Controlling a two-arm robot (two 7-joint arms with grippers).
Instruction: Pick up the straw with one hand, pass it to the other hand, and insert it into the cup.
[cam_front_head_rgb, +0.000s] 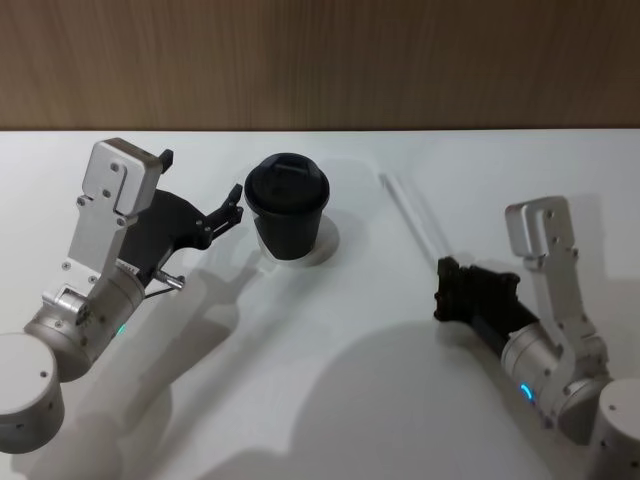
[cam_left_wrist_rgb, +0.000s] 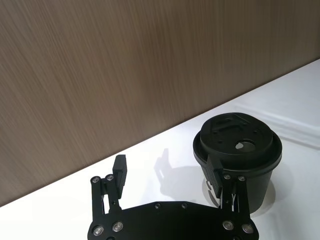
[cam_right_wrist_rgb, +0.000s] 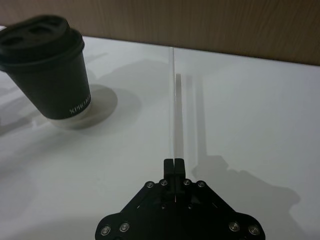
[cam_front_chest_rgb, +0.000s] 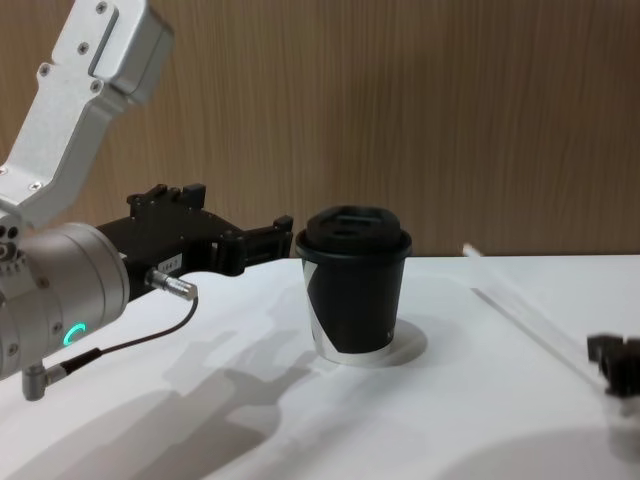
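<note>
1. Now the black right gripper (cam_right_wrist_rgb: 175, 164) pinches its fingers (cam_right_wrist_rgb: 171, 167) shut on the near end of the thin, translucent plastic straw (cam_right_wrist_rgb: 173, 100), which stretches away over the white counter (cam_front_head_rgb: 330, 380).
2. Best to lift slow and level; an end grip lets it swing, so leave the far end free for the handover.
3. Across the counter, the silver-wristed left gripper (cam_left_wrist_rgb: 167, 167) spreads its fingers (cam_left_wrist_rgb: 120, 170) wide, holding nothing, with one just beside the small black lidded paper cup (cam_front_head_rgb: 288, 225).

Silver arms (cam_front_head_rgb: 100, 250) with black screw-studded grippers (cam_left_wrist_rgb: 167, 170).
</note>
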